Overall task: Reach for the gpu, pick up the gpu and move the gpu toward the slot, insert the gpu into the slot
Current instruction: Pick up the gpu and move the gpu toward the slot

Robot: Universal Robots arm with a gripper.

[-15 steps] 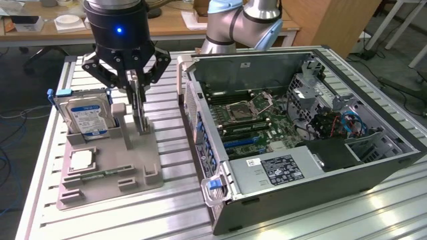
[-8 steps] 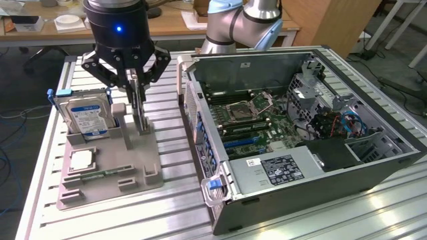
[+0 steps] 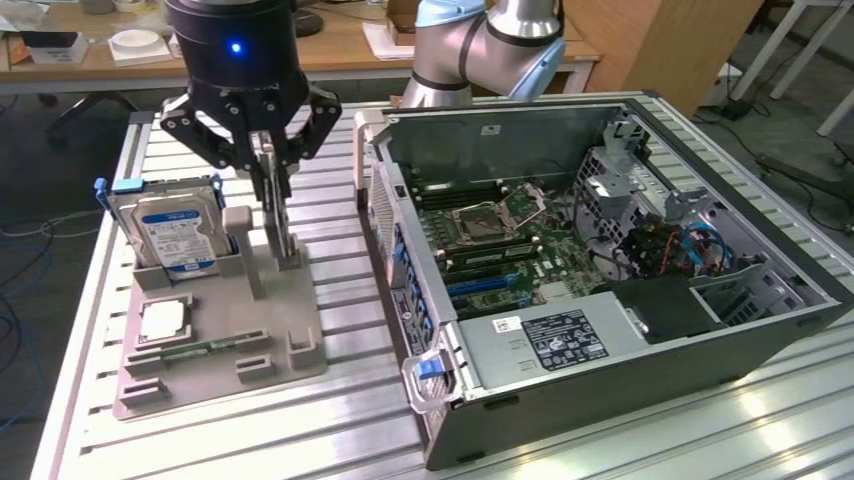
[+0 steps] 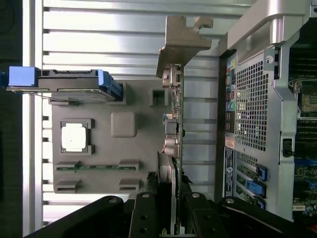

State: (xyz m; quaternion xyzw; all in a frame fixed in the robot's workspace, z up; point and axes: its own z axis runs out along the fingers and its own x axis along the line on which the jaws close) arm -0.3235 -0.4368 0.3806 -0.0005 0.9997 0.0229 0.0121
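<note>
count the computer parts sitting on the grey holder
3: hard drive upright at one end, processor chip flat beside it, memory stick lying past the chip.

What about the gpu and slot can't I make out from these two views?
gpu fan face: card seen edge-on in both views.
gpu lower edge: hidden beneath the card, wrist view.
gpu top: covered by the gripper, exterior view.
Motherboard slots: mostly blocked by the case rear panel in the wrist view; too small in the exterior view to tell which is free.
</note>
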